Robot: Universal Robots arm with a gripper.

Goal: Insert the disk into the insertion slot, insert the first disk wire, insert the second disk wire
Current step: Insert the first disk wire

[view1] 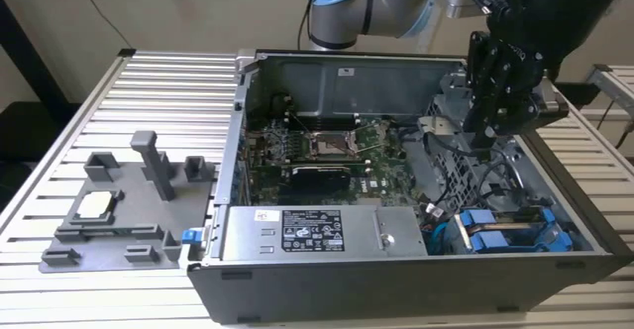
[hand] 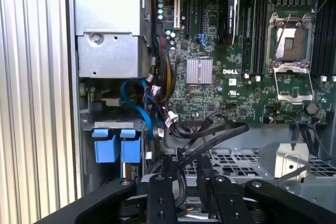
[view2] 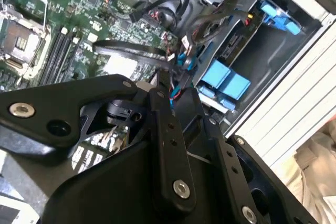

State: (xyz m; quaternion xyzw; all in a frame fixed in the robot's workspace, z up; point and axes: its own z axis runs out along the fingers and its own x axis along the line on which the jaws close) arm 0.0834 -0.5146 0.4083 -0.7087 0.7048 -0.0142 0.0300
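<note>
The disk (view1: 500, 232), its blue carrier end showing, sits in a bay of the open computer case (view1: 396, 284) at the exterior view's right. It is near the hand (view1: 482, 145) but apart from it. The hand's fingers (hand: 160, 182) stand part open, with a black cable (hand: 236, 128) that loops past them in both wrist views. The exterior view adds a grey fixture plate (view1: 119, 210) on the tabletop (view1: 148, 84), at its left.
</note>
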